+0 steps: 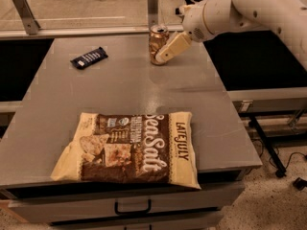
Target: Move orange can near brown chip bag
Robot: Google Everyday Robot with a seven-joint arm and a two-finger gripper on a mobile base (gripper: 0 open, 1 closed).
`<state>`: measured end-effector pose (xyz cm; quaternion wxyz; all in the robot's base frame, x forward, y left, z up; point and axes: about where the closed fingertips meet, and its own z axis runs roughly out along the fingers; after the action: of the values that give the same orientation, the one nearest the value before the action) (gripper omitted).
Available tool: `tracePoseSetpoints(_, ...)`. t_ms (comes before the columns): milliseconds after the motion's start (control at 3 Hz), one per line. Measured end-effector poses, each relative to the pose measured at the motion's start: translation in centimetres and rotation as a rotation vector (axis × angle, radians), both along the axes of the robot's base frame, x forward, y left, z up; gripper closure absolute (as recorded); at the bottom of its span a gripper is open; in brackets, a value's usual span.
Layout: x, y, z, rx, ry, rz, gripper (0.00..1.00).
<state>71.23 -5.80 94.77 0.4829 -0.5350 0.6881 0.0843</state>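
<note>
The orange can (157, 38) stands upright at the far side of the grey table (124, 90), right of its middle. My gripper (164, 54) reaches in from the right on the white arm (230, 11) and is right at the can, overlapping its lower right side. The brown chip bag (132, 147) lies flat near the table's front edge, well apart from the can, with "Sea Salt" and "LATE JULY" facing up.
A flat dark snack bar wrapper (89, 57) lies at the far left of the table. A metal rail and post (152, 4) run behind the can. A drawer front with a handle (132, 208) sits below the front edge. Floor and a frame leg (268, 147) are to the right.
</note>
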Motion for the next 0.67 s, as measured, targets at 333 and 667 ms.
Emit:
tracePoseSetpoints(333, 4.7, 0.6, -2.1, 0.1, 0.0, -0.019, 0.0)
tracePoseSetpoints(667, 7.4, 1.0, -4.0, 0.18, 0.039, -0.031, 0.0)
